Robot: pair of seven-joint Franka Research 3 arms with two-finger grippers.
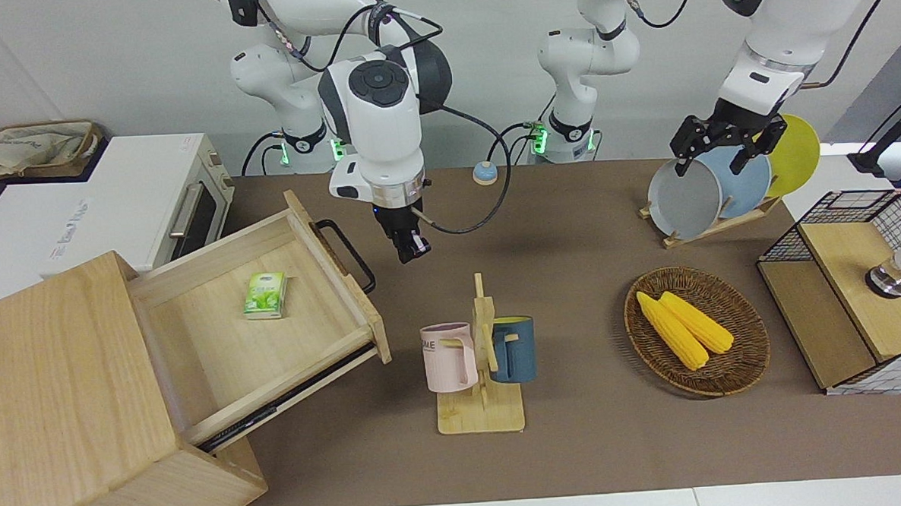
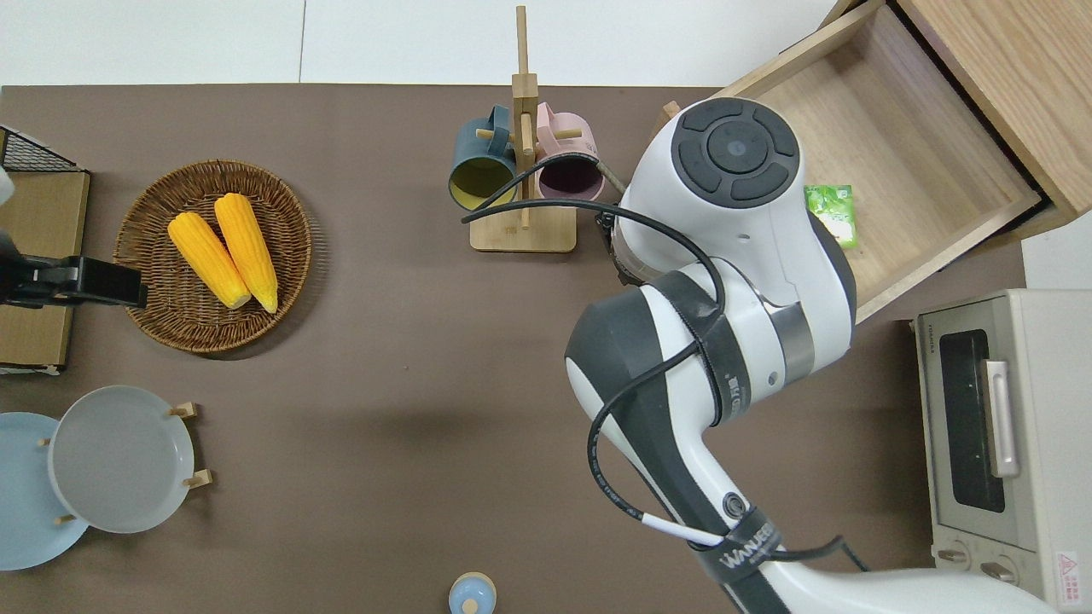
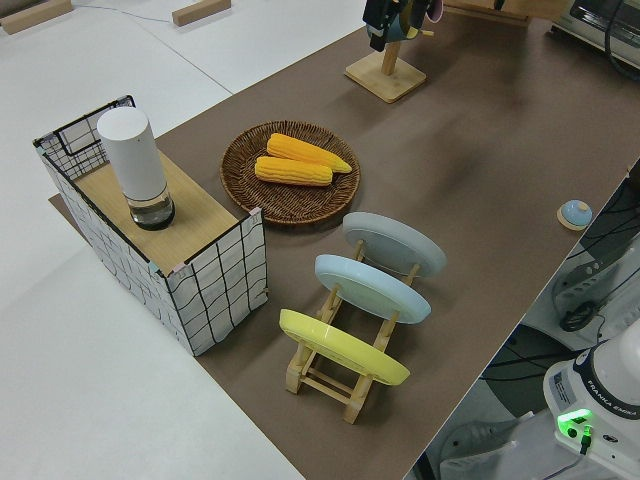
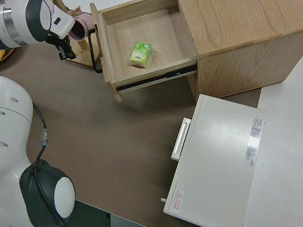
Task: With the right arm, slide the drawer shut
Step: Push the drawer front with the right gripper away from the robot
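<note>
The drawer [image 1: 271,322] stands pulled well out of the cabinet [image 1: 69,406] at the right arm's end of the table [image 1: 580,445], its front angled toward the table's middle, with the black handle [image 1: 348,254] on that front. A green packet [image 1: 264,294] lies on the drawer floor; in the overhead view the right arm [image 2: 734,256] covers part of it and hides most of the drawer front and all of the handle. The right gripper [image 1: 408,247] hangs in the air close to the handle without touching it; the front view shows a strip of table between them. Its fingers point down and look close together, but whether they are apart or together I cannot tell. From overhead the gripper itself is hidden under the arm's own wrist. The right side view shows it only small and dark, beside the handle [image 4: 95,51]. The mug rack [image 1: 482,358] with a pink and a blue mug stands farther from the robots than the gripper. The left arm is parked; its gripper [image 1: 723,146] shows its fingers apart in the front view, and the overhead view cuts it off at the edge. The oven [image 1: 114,207] sits nearer to the robots than the cabinet, its far end cut off in the overhead view.
</note>
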